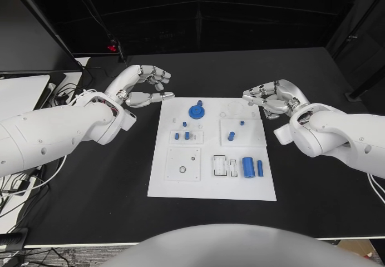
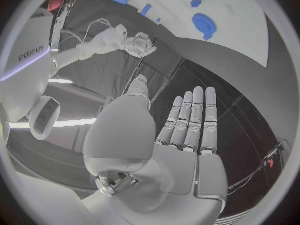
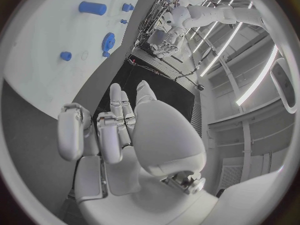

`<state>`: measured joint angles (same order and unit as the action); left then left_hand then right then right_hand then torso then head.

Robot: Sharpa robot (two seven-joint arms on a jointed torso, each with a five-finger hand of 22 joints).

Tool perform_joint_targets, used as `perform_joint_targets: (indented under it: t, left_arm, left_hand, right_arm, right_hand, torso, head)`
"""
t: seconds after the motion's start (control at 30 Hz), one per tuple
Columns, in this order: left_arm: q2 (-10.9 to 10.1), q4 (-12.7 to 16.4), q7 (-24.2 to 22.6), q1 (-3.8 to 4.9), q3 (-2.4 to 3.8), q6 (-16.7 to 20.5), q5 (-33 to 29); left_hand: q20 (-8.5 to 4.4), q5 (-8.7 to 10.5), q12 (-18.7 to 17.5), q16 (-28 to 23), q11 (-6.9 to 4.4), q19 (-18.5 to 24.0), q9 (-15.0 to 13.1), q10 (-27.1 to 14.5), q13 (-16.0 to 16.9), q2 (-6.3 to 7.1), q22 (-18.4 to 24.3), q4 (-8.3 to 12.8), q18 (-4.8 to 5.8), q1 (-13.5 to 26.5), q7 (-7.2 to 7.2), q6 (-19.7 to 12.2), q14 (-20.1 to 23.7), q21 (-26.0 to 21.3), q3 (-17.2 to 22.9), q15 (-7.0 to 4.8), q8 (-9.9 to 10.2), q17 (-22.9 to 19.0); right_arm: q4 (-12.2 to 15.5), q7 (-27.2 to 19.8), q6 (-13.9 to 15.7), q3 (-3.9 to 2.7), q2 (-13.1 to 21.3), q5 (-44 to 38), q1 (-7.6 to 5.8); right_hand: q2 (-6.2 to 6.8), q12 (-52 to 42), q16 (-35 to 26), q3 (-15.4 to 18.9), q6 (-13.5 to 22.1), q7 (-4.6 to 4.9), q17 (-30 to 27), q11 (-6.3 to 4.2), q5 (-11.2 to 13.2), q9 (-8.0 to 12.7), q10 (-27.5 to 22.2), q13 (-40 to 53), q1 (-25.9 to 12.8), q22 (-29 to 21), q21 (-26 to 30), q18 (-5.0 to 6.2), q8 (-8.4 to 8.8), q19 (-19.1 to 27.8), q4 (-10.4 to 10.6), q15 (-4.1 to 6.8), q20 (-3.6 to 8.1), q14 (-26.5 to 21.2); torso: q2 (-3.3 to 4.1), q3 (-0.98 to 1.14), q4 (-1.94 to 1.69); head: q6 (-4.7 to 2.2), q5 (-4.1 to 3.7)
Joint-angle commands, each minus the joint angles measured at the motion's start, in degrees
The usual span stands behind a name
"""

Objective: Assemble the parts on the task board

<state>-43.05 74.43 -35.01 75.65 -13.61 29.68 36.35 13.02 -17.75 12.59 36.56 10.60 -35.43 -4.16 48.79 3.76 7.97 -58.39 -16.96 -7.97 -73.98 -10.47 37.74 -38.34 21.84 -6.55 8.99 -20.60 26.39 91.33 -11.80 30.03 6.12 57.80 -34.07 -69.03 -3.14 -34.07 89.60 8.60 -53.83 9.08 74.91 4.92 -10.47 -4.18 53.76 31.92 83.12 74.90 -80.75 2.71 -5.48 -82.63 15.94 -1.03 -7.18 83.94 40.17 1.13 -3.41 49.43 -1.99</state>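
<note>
Surface: matte black table [image 1: 96,189], white rectangular task board [image 1: 212,147] at its middle, long axis running away from the robot.
Room: dark wall behind the table; cables off the table's left edge.
Left hand [image 1: 144,86]: just off the board's far left corner, above the table, fingers loosely curled, holding nothing.
Right hand [image 1: 272,99]: just off the board's far right corner, fingers curled inward, nothing in them.
Blue round gear-like part [image 1: 197,111]: on the board's far end, left of centre, lying flat.
Two blue cylinders [image 1: 248,167], one large, one slimmer: near right area of the board, side by side, long axes parallel to the board's long axis.
Small blue pegs [image 1: 183,134]: mid-left of the board; another small blue piece [image 1: 231,135] mid-right, tilted.
Left wrist view: own silver hand [image 2: 187,130] with fingers extended straight and together, thumb apart, empty; opposite hand [image 2: 139,44] beyond it; gear-like part [image 2: 203,24] on the board.
Right wrist view: own hand [image 3: 119,130] with fingers bent at the tips, empty; a large cylinder [image 3: 92,7] and the gear-like part [image 3: 108,41] seen on edge.
</note>
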Motion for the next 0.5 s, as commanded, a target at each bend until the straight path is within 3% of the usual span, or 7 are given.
perform_joint_targets:
  t: [0.03, 0.17, 0.23, 0.3, 0.5]
  left_arm:
    - [0.1, 1.0, -6.9, -0.41, 0.02, -3.1, -20.3]
    - [0.4, 1.9, -8.8, -0.98, 0.01, -4.4, -25.1]
    - [0.5, 2.4, -10.0, -1.33, 0.01, -5.0, -27.5]
    - [0.7, 2.8, -11.1, -1.65, 0.01, -5.4, -29.7]
    - [1.1, 4.0, -13.9, -2.58, 0.01, -5.7, -32.8]
  left_hand:
    - [1.03, 0.52, 0.5, -2.6, 0.84, 4.7, 0.1, -2.7, 0.1, 1.37, 2.6, -0.1, 1.53, 2.0, -3.52, -1.2, 5.6, -4.4, -0.8, 1.54, -0.5, -2.0]
    - [2.32, 0.63, 0.8, -4.7, 1.90, 8.9, 0.1, -6.2, 0.2, 3.20, 5.6, -0.3, 1.93, 4.0, -4.29, -3.0, 11.4, -8.9, -2.1, 3.08, -1.1, -4.2]
    - [2.92, 0.53, 0.8, -5.4, 2.30, 10.4, 0.1, -8.2, 0.2, 4.08, 6.8, -0.3, 2.02, 4.7, -4.72, -4.1, 14.0, -10.6, -2.8, 3.72, -1.2, -5.0]
    - [3.53, 0.45, 1.8, -5.6, 2.87, 12.1, -0.1, -10.4, 0.5, 3.66, 8.7, -0.3, 1.86, 5.8, -5.23, -5.6, 17.5, -13.1, -2.5, 4.49, -2.1, -5.9]
    - [3.68, 0.51, 3.6, -5.0, 3.14, 13.0, -0.3, -13.4, 0.8, 4.69, 11.6, -0.4, 2.65, 6.6, -5.52, -7.6, 21.7, -15.3, -3.2, 4.22, -3.4, -6.9]
  right_arm:
    - [-0.7, 2.1, -3.7, -0.06, -0.4, -11.9, -0.63]
    - [-1.6, 2.7, -4.6, -0.04, -0.8, -18.6, -0.93]
    - [-2.1, 3.1, -4.9, -0.02, -1.2, -22.7, -1.02]
    - [-2.5, 3.4, -5.2, 0.00, -1.5, -26.6, -1.07]
    - [-3.3, 5.5, -6.0, 0.03, -2.1, -38.0, -1.07]
  right_hand:
    - [0.08, 4.7, -0.2, -0.6, -0.6, 0.06, 14.0, 0.25, 1.1, 0.0, 0.7, -5.5, 2.3, 11.1, 0.4, 0.08, 0.01, -0.3, 0.3, -0.09, -0.19, 5.7]
    - [0.14, 9.3, 0.0, -1.1, -0.8, 0.25, 14.2, 0.74, 3.5, 0.0, 0.5, -10.9, 4.5, 10.3, 2.0, 0.46, 0.23, 0.2, 0.4, -0.41, -0.35, 5.8]
    - [0.21, 11.6, 0.1, -1.5, -0.7, 0.41, 14.5, 0.99, 5.1, 0.1, 0.7, -14.1, 6.0, 10.0, 2.5, 0.49, 0.45, 0.1, 0.5, -0.49, -0.59, 5.9]
    - [0.22, 13.5, 0.2, -2.2, -0.7, 0.24, 14.6, 0.99, 6.4, 0.1, 0.7, -17.2, 7.4, 9.8, 2.7, 0.48, 0.64, 0.0, 0.4, -0.60, -0.75, 5.9]
    - [0.69, 16.1, 0.4, -2.8, -0.5, -0.87, 15.1, 1.46, 7.7, 0.1, -0.2, -20.8, 9.3, 9.7, 2.9, 0.50, 1.01, -0.1, 0.2, -0.99, -0.87, 6.1]
  torso:
    - [0.03, 0.00, 0.08]
    - [0.07, -0.03, 0.04]
    - [0.06, -0.05, 0.07]
    - [0.02, -0.02, 0.04]
    - [-0.01, -0.02, -0.03]
  head:
    - [-0.38, 0.08]
    - [-0.84, -0.47]
    - [-0.95, -1.13]
    - [-1.08, -1.97]
    - [-1.19, -2.98]
